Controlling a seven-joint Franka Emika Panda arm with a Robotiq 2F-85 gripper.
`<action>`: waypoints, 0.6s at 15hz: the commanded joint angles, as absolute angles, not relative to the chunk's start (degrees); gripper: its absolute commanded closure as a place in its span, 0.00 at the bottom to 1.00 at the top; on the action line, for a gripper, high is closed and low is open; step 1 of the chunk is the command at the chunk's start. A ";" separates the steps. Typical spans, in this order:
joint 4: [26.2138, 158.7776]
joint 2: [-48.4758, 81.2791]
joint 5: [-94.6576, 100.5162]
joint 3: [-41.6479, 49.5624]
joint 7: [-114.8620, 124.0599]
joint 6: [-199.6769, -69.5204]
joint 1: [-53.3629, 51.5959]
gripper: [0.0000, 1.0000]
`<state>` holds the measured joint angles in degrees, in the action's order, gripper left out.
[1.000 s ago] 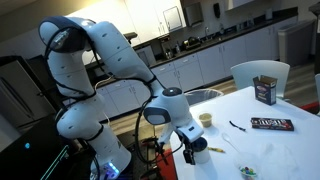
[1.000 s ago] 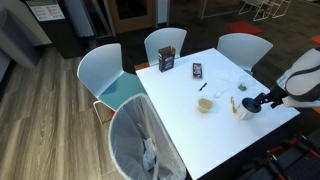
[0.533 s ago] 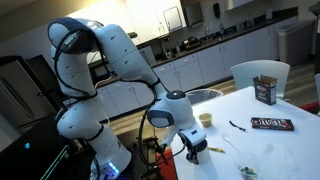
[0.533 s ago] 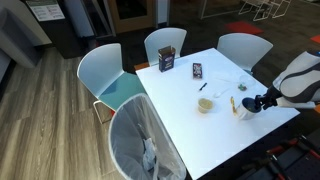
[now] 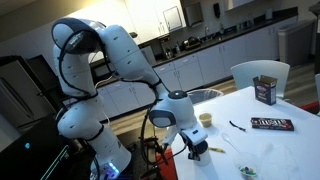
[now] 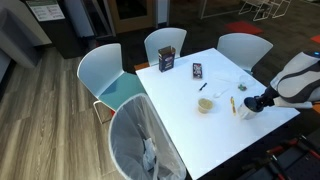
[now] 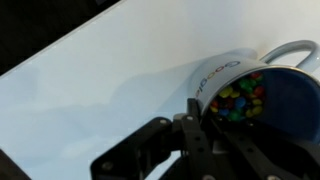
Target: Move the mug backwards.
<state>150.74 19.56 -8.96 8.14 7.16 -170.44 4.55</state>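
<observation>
The mug (image 7: 228, 72) lies at the right of the wrist view: white outside with multicoloured lettering, dark blue inside, holding coloured candies, its handle at the upper right. My gripper (image 7: 205, 128) is shut on the mug's near wall, one finger (image 7: 192, 112) outside it and the other inside. In both exterior views the gripper (image 5: 194, 149) (image 6: 252, 103) sits low at the table's near corner. There the mug (image 5: 201, 152) (image 6: 241, 109) is partly hidden by it.
A small cream cup (image 5: 205, 119) (image 6: 205, 104) stands just beyond the mug. A dark brown box (image 5: 265, 90) (image 6: 167, 60) and a dark candy packet (image 5: 272, 124) (image 6: 197, 70) lie further along the white table (image 6: 220, 135). Chairs (image 6: 115, 85) ring the table.
The jaws have gone from open to shut on the mug's wall. The arm has settled slightly; the mug has not visibly moved.
</observation>
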 commanded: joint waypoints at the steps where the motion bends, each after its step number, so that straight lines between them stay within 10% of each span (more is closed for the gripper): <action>1: 151.49 14.91 -7.68 10.14 10.16 -166.40 2.41 0.99; 9: 143.11 -0.13 -13.60 7.57 7.34 -141.78 5.29 0.99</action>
